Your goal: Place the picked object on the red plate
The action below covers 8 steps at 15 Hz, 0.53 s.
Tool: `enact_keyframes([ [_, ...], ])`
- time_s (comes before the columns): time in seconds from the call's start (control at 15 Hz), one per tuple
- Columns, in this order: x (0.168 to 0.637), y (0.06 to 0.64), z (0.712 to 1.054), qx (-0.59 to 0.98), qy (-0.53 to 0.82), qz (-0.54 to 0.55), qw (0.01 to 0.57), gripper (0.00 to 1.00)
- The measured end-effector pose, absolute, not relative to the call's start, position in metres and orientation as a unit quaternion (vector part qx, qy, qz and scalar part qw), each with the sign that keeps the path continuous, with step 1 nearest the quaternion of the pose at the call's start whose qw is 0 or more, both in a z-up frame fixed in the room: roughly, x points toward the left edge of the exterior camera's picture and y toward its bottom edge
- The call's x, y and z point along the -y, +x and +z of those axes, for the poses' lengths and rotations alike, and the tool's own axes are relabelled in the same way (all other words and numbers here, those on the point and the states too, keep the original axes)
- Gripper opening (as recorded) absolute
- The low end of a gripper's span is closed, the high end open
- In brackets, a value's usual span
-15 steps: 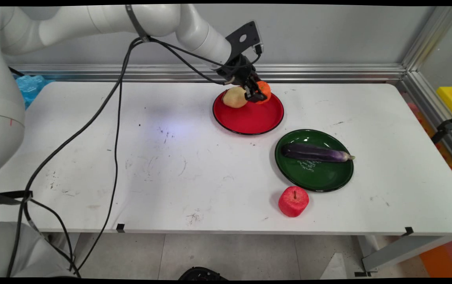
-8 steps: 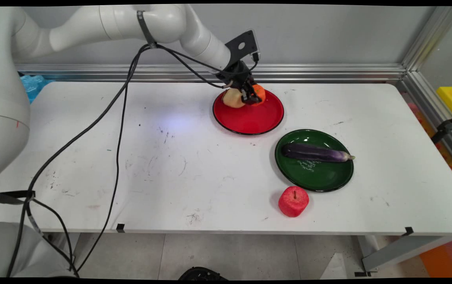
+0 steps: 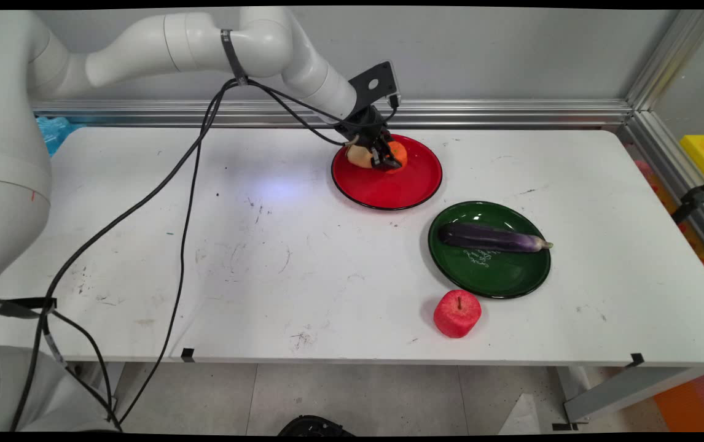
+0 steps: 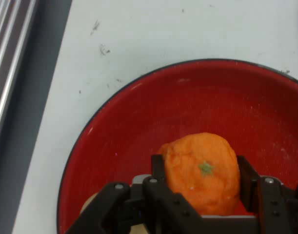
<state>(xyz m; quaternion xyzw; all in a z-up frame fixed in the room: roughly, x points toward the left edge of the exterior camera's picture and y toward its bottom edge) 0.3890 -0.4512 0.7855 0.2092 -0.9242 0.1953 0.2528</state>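
My gripper point(image 3: 387, 161) is low over the back left part of the red plate point(image 3: 410, 184), shut on the orange point(image 3: 397, 153). In the hand view the orange point(image 4: 202, 173) sits between the two black fingers point(image 4: 157, 168), which press on its sides, with the red plate point(image 4: 139, 122) right beneath it. A pale yellow fruit point(image 3: 356, 157) lies on the same plate just left of the gripper, partly hidden by it. I cannot tell whether the orange touches the plate.
A green plate point(image 3: 499, 279) with a purple eggplant point(image 3: 490, 238) lies to the front right of the red one. A red apple point(image 3: 457, 313) stands on the table near its front edge. Black cables point(image 3: 186, 184) hang from the arm across the left half.
The gripper has come down and slightly left with the orange in it, from above the plate's back rim to just over the plate. The other things have stayed put.
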Motion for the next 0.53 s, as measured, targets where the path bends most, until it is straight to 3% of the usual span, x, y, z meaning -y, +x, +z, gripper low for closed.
enact_keyframes([
  [0.2,0.4518,0.3904,0.7804,0.925,0.21,0.192,0.251,0.0],
  [0.27,0.4519,0.3909,0.7785,0.925,0.21,0.191,0.25,1.0],
  [0.53,0.4518,0.3913,0.7747,0.925,0.213,0.189,0.251,1.0],
])
